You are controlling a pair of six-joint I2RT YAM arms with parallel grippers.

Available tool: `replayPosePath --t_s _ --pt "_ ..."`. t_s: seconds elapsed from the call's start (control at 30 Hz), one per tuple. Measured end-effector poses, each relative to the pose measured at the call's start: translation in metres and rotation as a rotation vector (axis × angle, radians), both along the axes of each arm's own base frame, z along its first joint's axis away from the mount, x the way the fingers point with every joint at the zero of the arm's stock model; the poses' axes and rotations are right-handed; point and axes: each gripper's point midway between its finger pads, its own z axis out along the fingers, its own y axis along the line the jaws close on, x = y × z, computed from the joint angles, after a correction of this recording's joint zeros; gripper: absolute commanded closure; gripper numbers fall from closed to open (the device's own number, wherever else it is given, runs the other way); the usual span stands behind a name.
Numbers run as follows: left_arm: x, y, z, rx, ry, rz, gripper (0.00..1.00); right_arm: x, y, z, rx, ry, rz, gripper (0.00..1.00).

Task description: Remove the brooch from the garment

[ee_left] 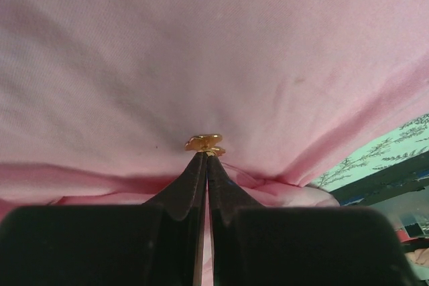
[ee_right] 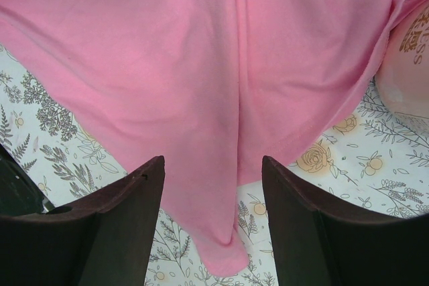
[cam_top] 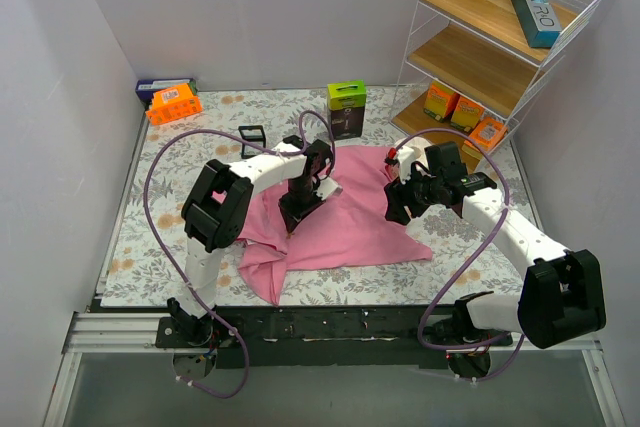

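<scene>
Dark fingers (ee_left: 181,189) of the left gripper (ee_left: 206,157) fill the bottom of the left wrist view, pressed together with only a hairline slit between them, their tips nipping the lower edge of the brooch (ee_left: 204,142). It is a small gold piece sitting on the garment (ee_left: 201,51), whose pink cloth puckers into folds around the spot and covers almost the whole of that view. A strip of the floral cover (ee_left: 395,149) shows at the right edge. From above, the left gripper (cam_top: 293,223) points down onto the left-hand part of the garment (cam_top: 355,232), which lies rumpled in the middle of the table between the two arms, one corner trailing toward the near edge. The brooch itself is too small to make out from there. The right gripper (cam_top: 397,205) hangs over the garment's right side with its jaws wide apart, holding nothing. In its own wrist view the two fingers (ee_right: 127,219) frame a flap of pink cloth (ee_right: 201,65) lying on the table with the cover (ee_right: 60,145) on either side, and do not touch the cloth. Farther back stand a green box (cam_top: 347,107) and an orange box (cam_top: 174,104), with a wire shelf (cam_top: 500,52) in the far right corner.
</scene>
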Motion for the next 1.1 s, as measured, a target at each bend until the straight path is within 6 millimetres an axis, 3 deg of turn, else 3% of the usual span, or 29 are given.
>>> replayPosePath --t_s 0.57,0.97,1.1 --pt "-0.012 0.01 -0.008 -0.034 -0.058 0.027 1.0 0.003 0.001 0.001 -0.001 0.002 0.0 0.32" --pt "-0.006 0.01 -0.009 -0.044 -0.13 0.059 1.0 0.004 0.0 -0.001 -0.015 0.024 0.007 0.33" --pt "0.004 0.006 -0.009 -0.038 -0.146 0.06 1.0 0.001 -0.001 -0.004 -0.028 0.037 0.013 0.33"
